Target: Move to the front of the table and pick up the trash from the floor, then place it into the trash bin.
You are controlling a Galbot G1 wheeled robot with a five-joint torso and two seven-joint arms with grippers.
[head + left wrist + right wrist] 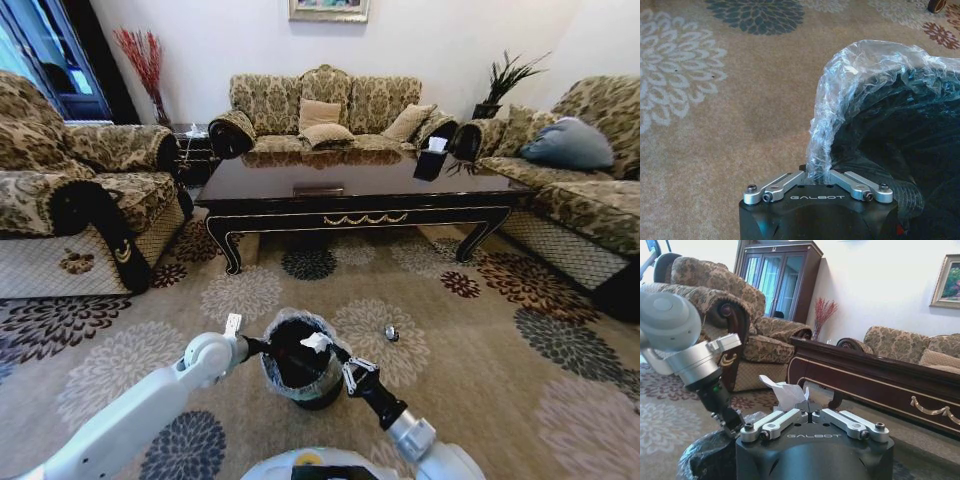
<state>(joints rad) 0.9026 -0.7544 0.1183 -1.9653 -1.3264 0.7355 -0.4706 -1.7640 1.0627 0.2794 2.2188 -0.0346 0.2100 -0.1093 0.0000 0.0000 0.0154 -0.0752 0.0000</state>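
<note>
Beige floral carpet (470, 350) spreads before me, with the dark table (360, 195) and sofas beyond. Between my arms stands the trash bin (300, 385). My left gripper (817, 175) is clamped on its bag-lined rim, steadying it. My right gripper (801, 407) is closed on a crumpled white paper wad (785, 392), held just over the bin's mouth. To do this well, I judge I should centre the wad over the dark opening, clear of the plastic fold, before parting those jaws, and keep the left hold firm so the bin doesn't tip. Another small piece (391, 333) lies on the carpet nearby.
</note>
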